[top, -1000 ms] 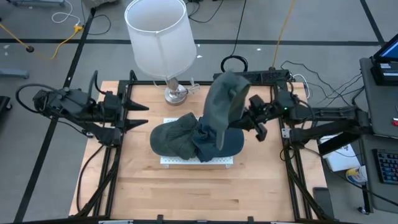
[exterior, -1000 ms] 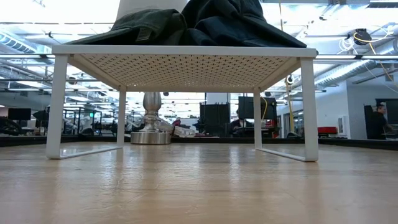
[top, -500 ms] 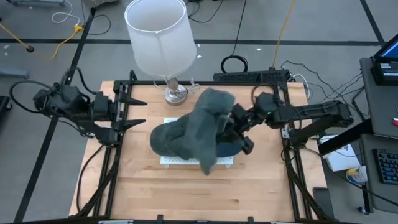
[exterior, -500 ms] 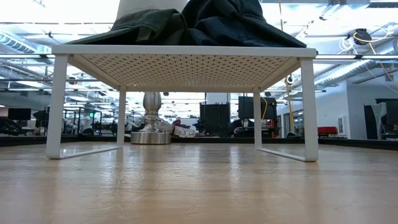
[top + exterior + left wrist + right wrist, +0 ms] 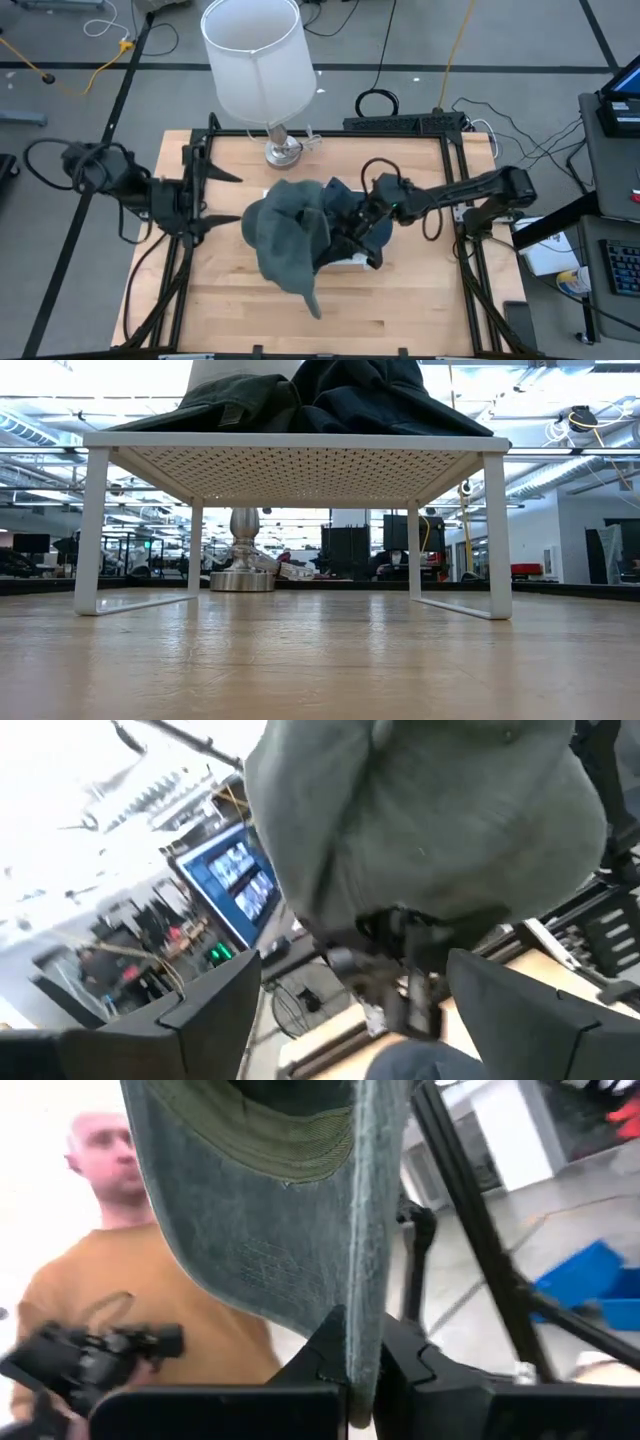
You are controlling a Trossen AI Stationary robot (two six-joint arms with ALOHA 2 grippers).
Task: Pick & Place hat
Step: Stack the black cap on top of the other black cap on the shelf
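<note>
A grey-green hat [image 5: 285, 240] hangs over the left part of the white rack [image 5: 300, 442], with my right gripper [image 5: 345, 238] shut on it. Its grey crown [image 5: 430, 820] fills the upper middle and right of the left wrist view. Other dark hats [image 5: 300, 400] lie piled on the rack's top. My left gripper [image 5: 228, 198] stands open at the table's left side, fingers level and pointing at the held hat, a short way from it. Neither gripper shows in the low view. My right gripper pinches the hat's edge [image 5: 362, 1315] between its two fingers [image 5: 410, 1370]; the green inner band shows just beyond them. The fingers come about level from the table's right side. The hat is lifted above the rack and spreads out past the fingertips toward the left.
A lamp with a white shade [image 5: 255, 60] and a metal foot [image 5: 283, 152] stands at the table's far edge, behind the rack. A person in a brown shirt [image 5: 110, 1310] holding a camera stands beyond the table. Bare wood lies at the near edge [image 5: 320, 320].
My right gripper has swung from the table's far right toward the left and near side, carrying the hat across the rack; the hat has tipped over from upright and now hangs high above the rack's left part. My left gripper has rolled and opened wider.
</note>
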